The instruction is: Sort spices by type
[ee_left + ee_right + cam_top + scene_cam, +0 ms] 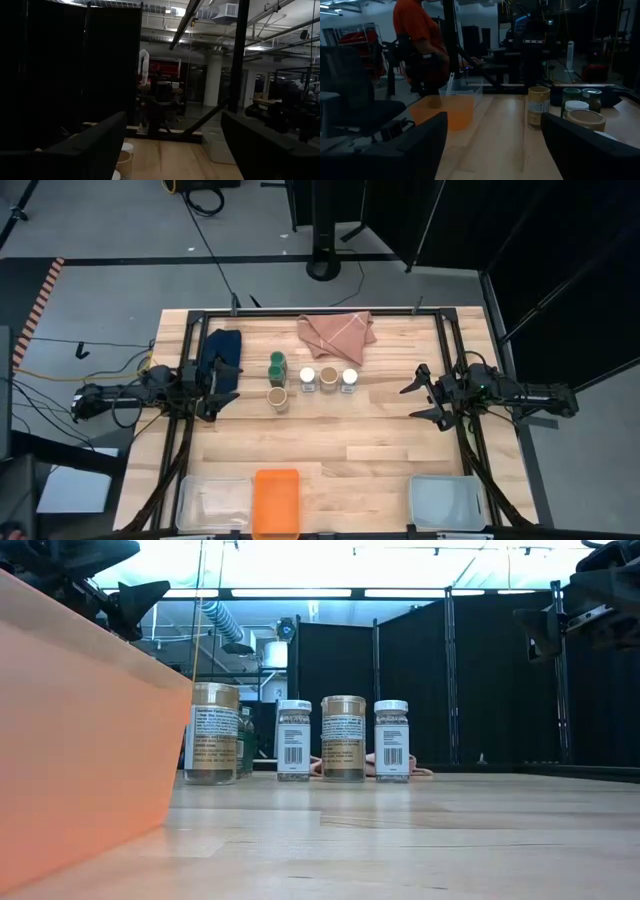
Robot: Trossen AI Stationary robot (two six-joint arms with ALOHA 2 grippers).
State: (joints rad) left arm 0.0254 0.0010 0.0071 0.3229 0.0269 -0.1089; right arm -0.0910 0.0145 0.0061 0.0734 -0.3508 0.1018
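Six spice jars stand upright on their bases in mid-table. Two green-lidded jars (277,365) stand one behind the other. A tan-lidded jar (277,396) stands just nearer than them. To their right runs a row: white lid (308,376), tan lid (328,377), white lid (349,377). The low view shows the tan jar (213,732) and the row (343,737). My left gripper (226,380) is open and empty at the table's left, left of the green jars. My right gripper (416,397) is open and empty at the right, apart from the row.
A pink folded cloth (337,332) lies behind the jars, and a dark blue cloth (222,348) lies by my left gripper. A clear bin, an orange bin (276,502) and a light blue bin stand along the near edge. A person in an orange shirt (417,30) stands off the table's near left corner.
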